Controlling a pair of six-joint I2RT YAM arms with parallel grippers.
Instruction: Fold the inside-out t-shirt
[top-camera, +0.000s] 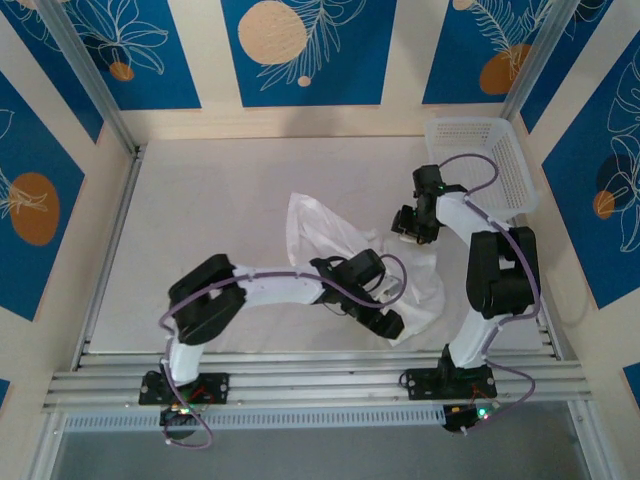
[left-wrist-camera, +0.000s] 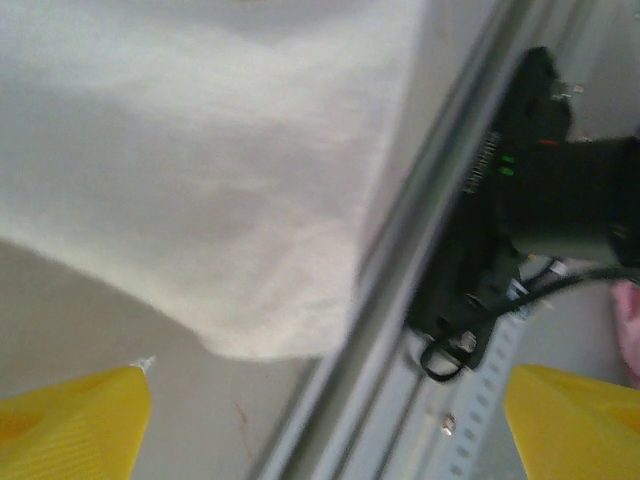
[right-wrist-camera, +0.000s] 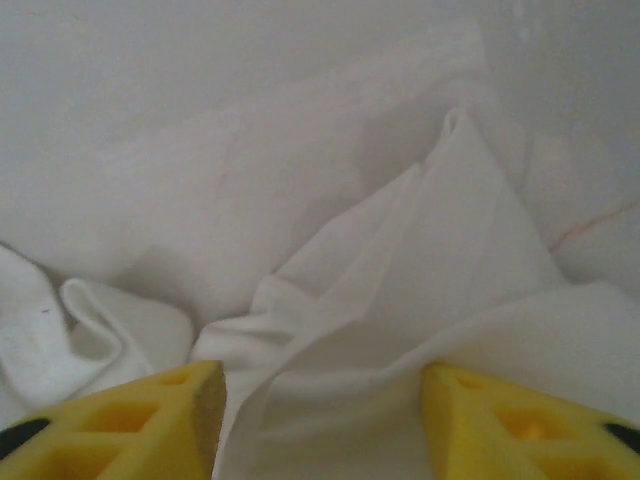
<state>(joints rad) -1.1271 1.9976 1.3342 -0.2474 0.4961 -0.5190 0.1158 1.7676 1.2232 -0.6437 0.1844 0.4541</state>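
My left pincer (left-wrist-camera: 322, 405) has its fingers wide apart with nothing between them. It hangs over the shirt's near hem beside the aluminium rail (left-wrist-camera: 400, 270) at the bench's near edge. My right pincer (right-wrist-camera: 320, 400) is also apart, low over a ridge of bunched cloth.

The inside-out t-shirt (top-camera: 312, 232) lies crumpled on the bench (top-camera: 210, 200), right of middle and toward the near edge, between both arms. I judge no fold is begun. This is the flattening step, and next each pincer must close on an edge and draw it outward.

The top view gives the whole heap and the basket (top-camera: 478, 160) at the far right corner. The right wrist view gives the creases, and the left wrist view gives the right arm's base (left-wrist-camera: 545, 200).
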